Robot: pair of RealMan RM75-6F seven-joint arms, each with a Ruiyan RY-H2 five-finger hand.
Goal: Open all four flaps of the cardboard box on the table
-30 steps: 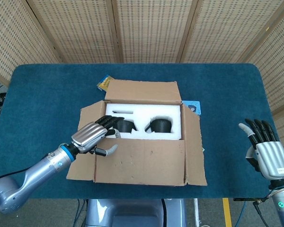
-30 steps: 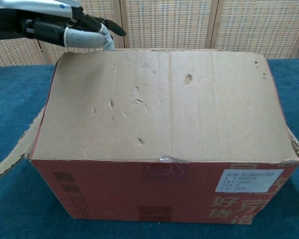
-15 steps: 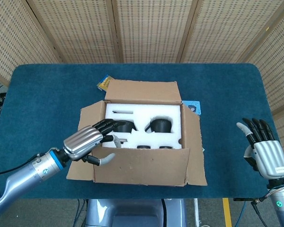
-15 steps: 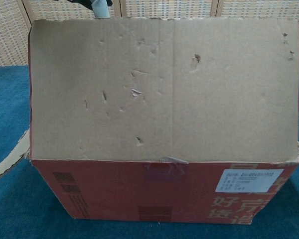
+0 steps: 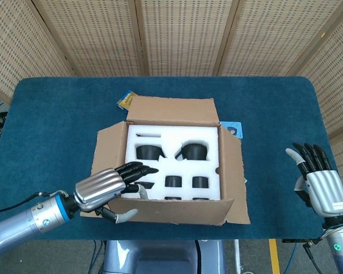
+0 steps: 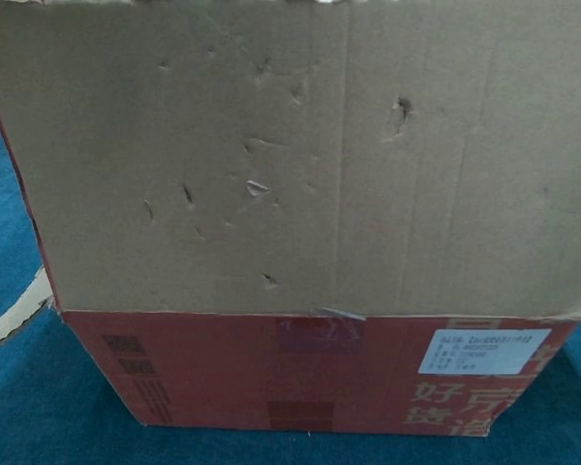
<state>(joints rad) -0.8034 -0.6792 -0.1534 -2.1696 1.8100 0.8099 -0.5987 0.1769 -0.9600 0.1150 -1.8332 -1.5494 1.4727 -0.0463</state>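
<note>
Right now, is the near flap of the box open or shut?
Partly open: the near flap stands raised, the white foam insert exposed behind it.

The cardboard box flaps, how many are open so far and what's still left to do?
In the head view the far flap, left flap and right flap of the cardboard box already lie folded outward, baring the white foam insert. In hand: the left hand is at the near flap, which stands roughly upright. Left: fold it fully down. The right hand hovers open, aside.
</note>
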